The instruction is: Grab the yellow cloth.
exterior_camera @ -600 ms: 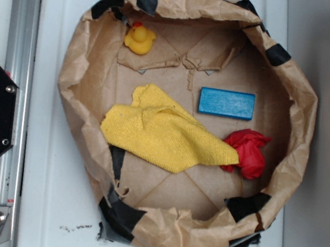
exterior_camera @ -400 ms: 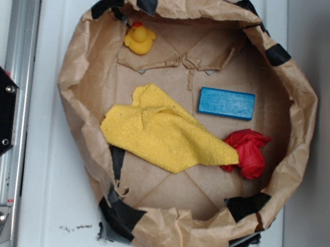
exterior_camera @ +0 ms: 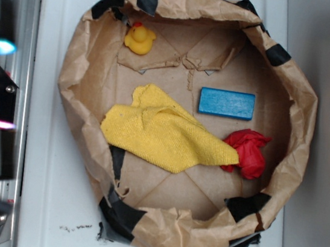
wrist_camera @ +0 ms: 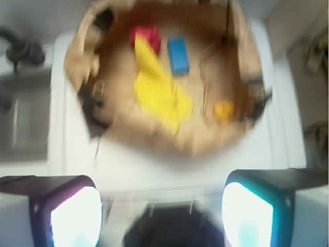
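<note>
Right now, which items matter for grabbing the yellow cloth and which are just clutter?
Job items:
yellow cloth, lying flat mid-bowl
gripper, jaws apart, outside the bowl

Clutter:
rubber duck
blue block
red cloth wad, touching the cloth's right tip
brown paper bowl holding everything

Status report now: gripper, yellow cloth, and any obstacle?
Gripper open, empty, outside the paper bin. Yellow cloth flat on the bin floor, untouched. Red cloth wad touches its right tip; blue block close by, apart.
</note>
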You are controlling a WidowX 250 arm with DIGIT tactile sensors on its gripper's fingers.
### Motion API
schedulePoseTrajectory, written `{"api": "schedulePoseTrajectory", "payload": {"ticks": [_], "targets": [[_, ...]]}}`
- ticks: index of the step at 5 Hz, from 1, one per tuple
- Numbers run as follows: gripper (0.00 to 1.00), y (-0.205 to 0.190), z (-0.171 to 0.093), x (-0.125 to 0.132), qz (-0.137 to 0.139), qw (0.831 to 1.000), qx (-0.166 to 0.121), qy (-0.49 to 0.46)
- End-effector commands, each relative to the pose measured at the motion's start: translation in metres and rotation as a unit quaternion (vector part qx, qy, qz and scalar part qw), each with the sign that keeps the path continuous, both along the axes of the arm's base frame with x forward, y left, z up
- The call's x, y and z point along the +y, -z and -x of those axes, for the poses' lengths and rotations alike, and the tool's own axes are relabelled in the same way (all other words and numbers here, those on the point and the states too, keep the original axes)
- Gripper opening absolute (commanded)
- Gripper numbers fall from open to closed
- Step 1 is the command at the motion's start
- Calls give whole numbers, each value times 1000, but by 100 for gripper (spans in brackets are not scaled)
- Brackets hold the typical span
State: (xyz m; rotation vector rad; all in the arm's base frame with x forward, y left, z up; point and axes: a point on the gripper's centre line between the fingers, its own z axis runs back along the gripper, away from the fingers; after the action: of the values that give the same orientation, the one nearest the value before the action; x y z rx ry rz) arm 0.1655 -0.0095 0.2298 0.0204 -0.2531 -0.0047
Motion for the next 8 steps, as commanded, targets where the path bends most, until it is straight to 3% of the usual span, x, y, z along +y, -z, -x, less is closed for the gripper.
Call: {"api": "schedulePoseTrajectory", "payload": {"ticks": [1, 2, 3, 5, 6, 7, 8], "targets": [[100, 47, -83, 0, -3, 996, -36, 86], [100, 99, -102, -11, 35, 989, 1, 143], [100, 138, -102, -24, 46, 982, 27, 182], [100, 179, -113, -40, 11, 979, 34, 199], [0, 188, -117, -49, -18, 977, 35, 211], [0, 200, -130, -45, -40, 976, 53, 206], [0, 191, -136, -28, -43, 981, 50, 184]]}}
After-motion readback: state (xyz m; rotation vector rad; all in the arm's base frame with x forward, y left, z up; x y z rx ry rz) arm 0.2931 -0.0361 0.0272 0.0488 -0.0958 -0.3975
